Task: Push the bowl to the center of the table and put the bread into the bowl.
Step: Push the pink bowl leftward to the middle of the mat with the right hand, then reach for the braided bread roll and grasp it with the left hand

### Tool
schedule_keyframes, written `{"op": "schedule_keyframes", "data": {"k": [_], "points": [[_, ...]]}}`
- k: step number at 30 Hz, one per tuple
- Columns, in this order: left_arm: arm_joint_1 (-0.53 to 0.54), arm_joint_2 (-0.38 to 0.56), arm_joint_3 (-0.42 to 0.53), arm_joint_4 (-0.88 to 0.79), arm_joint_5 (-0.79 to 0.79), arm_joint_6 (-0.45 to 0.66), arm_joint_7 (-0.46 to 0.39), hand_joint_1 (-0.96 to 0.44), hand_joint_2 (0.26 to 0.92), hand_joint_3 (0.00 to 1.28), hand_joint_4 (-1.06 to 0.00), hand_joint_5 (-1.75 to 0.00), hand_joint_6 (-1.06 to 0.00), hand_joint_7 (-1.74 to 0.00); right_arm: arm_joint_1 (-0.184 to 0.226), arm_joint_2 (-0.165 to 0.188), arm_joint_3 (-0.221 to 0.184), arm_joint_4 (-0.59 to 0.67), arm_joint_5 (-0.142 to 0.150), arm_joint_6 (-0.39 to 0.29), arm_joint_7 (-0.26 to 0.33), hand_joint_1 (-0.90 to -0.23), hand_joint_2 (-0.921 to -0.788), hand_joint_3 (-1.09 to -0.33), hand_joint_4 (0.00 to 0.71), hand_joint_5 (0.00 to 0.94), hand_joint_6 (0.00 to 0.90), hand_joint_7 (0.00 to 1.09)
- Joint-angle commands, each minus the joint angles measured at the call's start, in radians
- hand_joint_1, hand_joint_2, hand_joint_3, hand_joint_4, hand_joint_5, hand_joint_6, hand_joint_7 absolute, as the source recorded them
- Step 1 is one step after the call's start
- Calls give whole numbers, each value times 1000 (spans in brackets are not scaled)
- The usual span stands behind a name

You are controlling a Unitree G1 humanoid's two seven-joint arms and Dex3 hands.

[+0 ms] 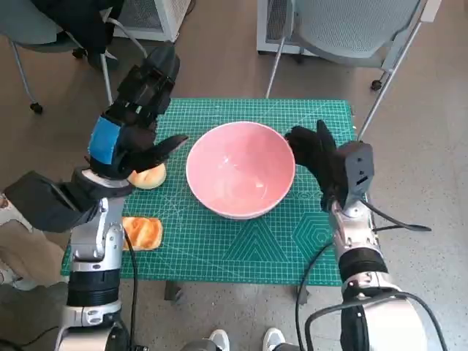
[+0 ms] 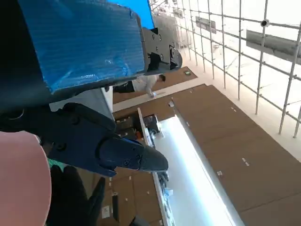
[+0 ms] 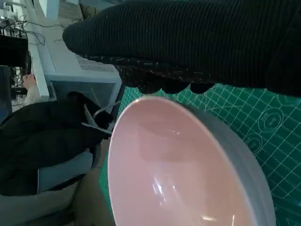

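Pink and glossy, the round ceramic bowl point(image 1: 241, 170) sits close to the middle of the green gridded cutting mat point(image 1: 219, 245) that covers the table, empty, with its grey outer wall showing in the right wrist view. By the look of it the push is about done, and the bread is what remains.

From the bowl, the pale round bread roll point(image 1: 150, 176) lies at about nine o'clock, just beside the rim, and a toasted golden slice of bread point(image 1: 142, 232) lies at about eight o'clock, nearer the mat's edge.

The blue-taped black left hand point(image 1: 135, 150) hovers high above the roll, fingers apart and pointing toward the bowl, gripping nothing and not touching the roll.

The black-gloved right hand point(image 1: 316, 155) stands at the bowl's three o'clock, against or just beside the rim, fingers loosely spread, holding nothing.

So the left hand is on the same side as both breads. The roll's carry would run a short way toward three o'clock, up over the rim.
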Motion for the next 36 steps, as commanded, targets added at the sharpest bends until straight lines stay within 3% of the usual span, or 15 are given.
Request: {"op": "schedule_keyframes", "data": {"k": [1,8,11,17,25,31,36], "points": [[12,5,8,-24,-10,12,5,-602,921,147,-28,0,-152,-191,-22,-8,-11,-26,19,-57,25,-752,-921,-810,75,6,74,116],[10,-5,5,-15,-8,9,7,-600,921,148,-27,0,-146,-201,-28,14,-32,-92,75,-233,121,-719,-921,-819,72,3,73,119],[7,-12,1,-6,-5,3,5,-601,921,147,-28,0,-145,-206,-22,31,-36,-148,120,-320,204,-718,-921,-822,67,1,72,120],[5,-20,-3,-1,-10,-1,-3,-603,921,141,-31,-2,-145,-214,1,59,-30,-259,200,-429,338,-715,-921,-838,48,0,61,123],[7,-21,-3,-11,-10,-1,-12,-609,921,138,-34,-3,-145,-226,34,82,-13,-376,279,-469,448,-727,-921,-835,45,0,55,135],[5,-17,-4,-5,-2,-9,-16,-611,921,137,-36,-3,-144,-233,74,88,10,-479,322,-442,484,-721,-921,-822,49,2,53,149],[1,-13,-6,3,8,-13,-14,-613,921,136,-38,-4,-143,-238,94,89,26,-532,339,-424,492,-727,-921,-803,59,6,55,169]]}}
